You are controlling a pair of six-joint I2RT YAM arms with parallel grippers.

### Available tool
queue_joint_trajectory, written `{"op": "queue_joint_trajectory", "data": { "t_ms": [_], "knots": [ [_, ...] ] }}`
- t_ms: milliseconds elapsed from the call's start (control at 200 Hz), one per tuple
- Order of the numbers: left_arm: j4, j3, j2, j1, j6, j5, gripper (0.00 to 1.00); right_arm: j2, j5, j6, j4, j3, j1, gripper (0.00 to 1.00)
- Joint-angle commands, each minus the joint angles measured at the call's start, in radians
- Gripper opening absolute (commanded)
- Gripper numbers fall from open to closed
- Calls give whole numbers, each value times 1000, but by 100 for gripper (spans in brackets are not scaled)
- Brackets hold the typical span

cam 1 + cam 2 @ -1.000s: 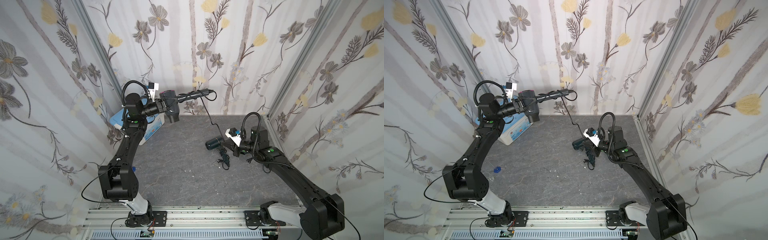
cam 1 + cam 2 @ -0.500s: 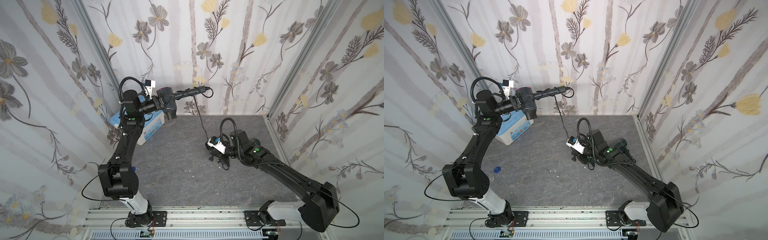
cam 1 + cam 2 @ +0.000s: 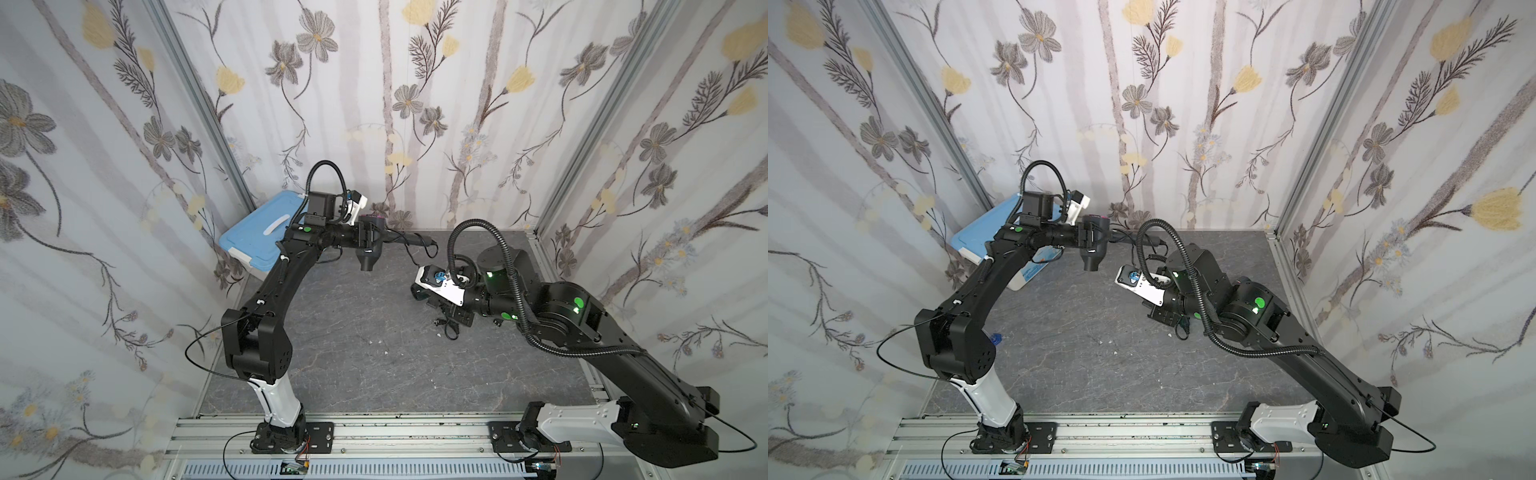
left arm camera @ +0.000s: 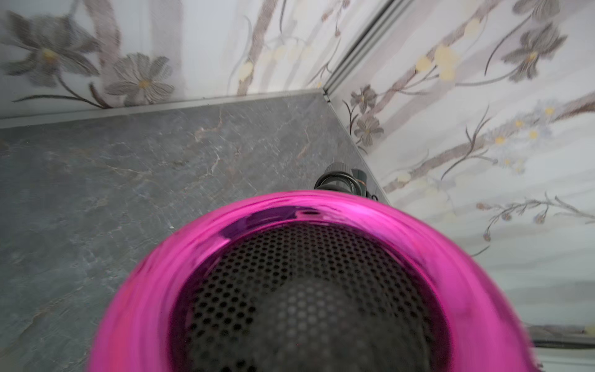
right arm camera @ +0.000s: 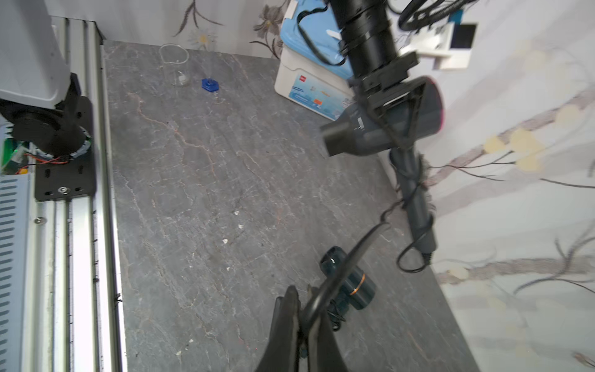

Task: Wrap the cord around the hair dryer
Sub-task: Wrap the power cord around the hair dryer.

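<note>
Left end effector [image 5: 397, 106] gripping hair dryer [image 5: 354, 135], right end effector [image 5: 304, 319] closed on cord [image 5: 351, 257] — blurred, fingers [image 5: 283, 328] cut off

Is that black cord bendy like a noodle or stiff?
Probably floppy: the cord curls in a loop by the hair dryer handle. It looks thin, so likely light, and may slip from the right gripper pinching it.
</note>
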Motion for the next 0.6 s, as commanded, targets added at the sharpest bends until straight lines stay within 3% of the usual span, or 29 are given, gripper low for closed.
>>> {"op": "queue_joint_trajectory", "data": {
  "t_ms": [0,185,345,460,594],
  "knots": [
    [-119,8,-1,-81,192,-89,0,17,144,-105,-19,83,-22,0],
    [-193,-77,-72,-192,285,3,0,81,100,-189,59,185,-241,0],
    [-98,-236,-195,-244,296,255,0,157,-64,-220,114,220,-396,0],
    [16,-314,-273,-259,229,394,0,231,-183,-224,142,225,-482,0],
    [84,-288,-337,-249,167,473,0,315,-329,-202,158,208,-579,0]
  ]
}}
